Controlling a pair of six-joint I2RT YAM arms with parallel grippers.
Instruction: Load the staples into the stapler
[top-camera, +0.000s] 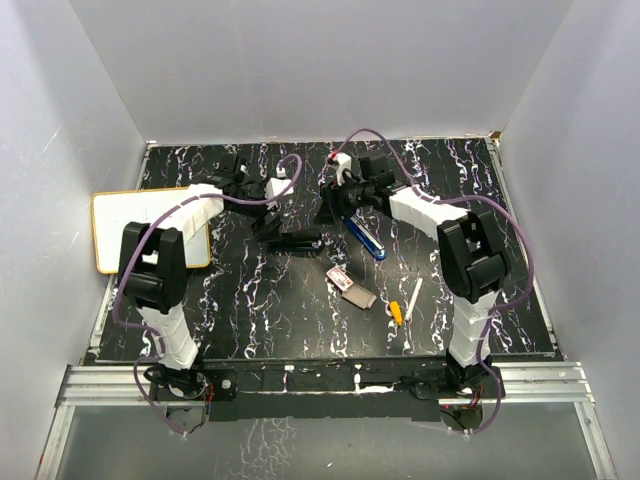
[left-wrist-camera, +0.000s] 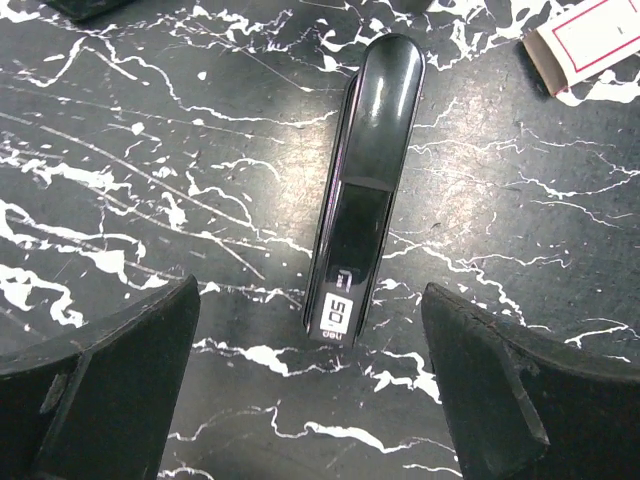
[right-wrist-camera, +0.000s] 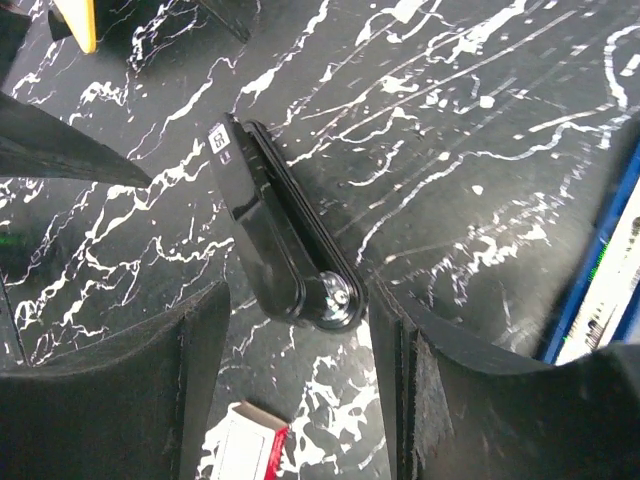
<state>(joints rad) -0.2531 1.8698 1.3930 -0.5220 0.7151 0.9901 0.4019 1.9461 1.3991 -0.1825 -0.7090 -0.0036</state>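
Left fingers (left-wrist-camera: 110, 390) sit wide apart: your left gripper (left-wrist-camera: 310, 320) hovers above the label end of the black stapler (left-wrist-camera: 362, 180), with no contact visible. Your right gripper (right-wrist-camera: 300, 330) is only part open, with the stapler's hinge end below the gap; neither finger touches it. The stapler lies flat and closed on the table (top-camera: 250, 310). The staples box (top-camera: 340, 277) lies near both grippers, on the arm-base side, tan tray sticking out, nothing gripping it. A blue stapler (top-camera: 366, 239) lies just right of the black one.
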